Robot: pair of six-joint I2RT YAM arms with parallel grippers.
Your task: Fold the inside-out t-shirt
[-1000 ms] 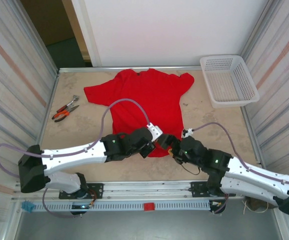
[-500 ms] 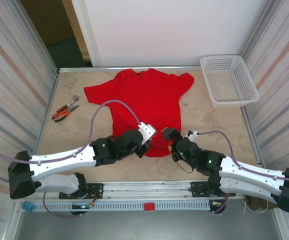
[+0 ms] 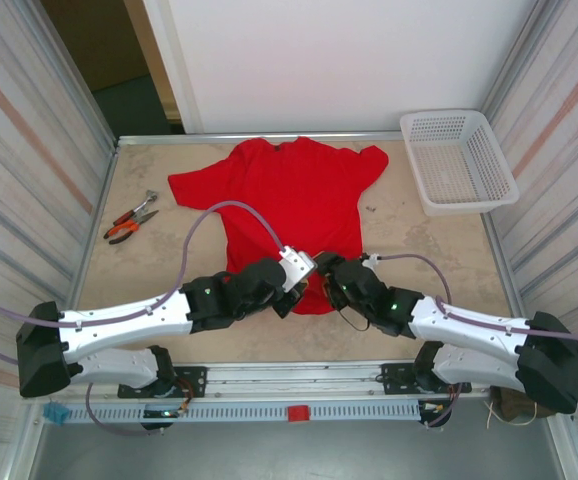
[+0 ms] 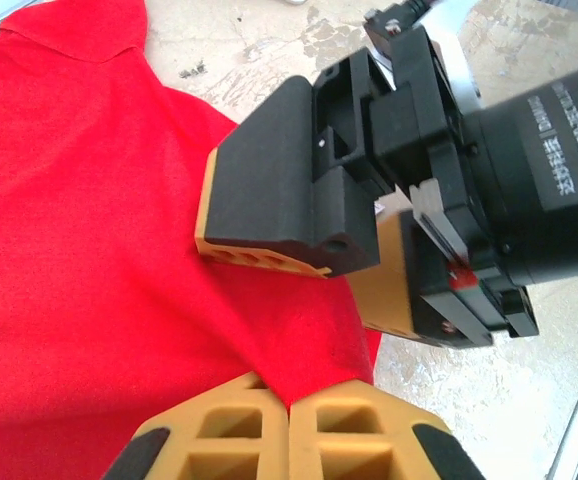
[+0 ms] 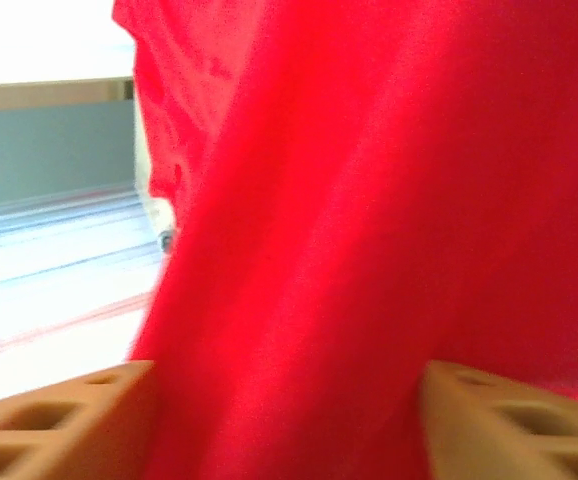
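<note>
The bright red soft cloth t-shirt [image 5: 369, 200] spreads in blurred folds just ahead of the right gripper [image 5: 289, 410] and reaches down into the gap between its two tan, hollow-celled fingers [image 5: 59, 420]. The jaws stand well apart, one on each side of the cloth. Beyond the left-hand jaw, past the cloth's edge, lie a grey band [image 5: 49, 150] and a pale streaked surface [image 5: 49, 290].

Bright red t-shirt [image 3: 289, 195] spread flat, collar far.
</note>
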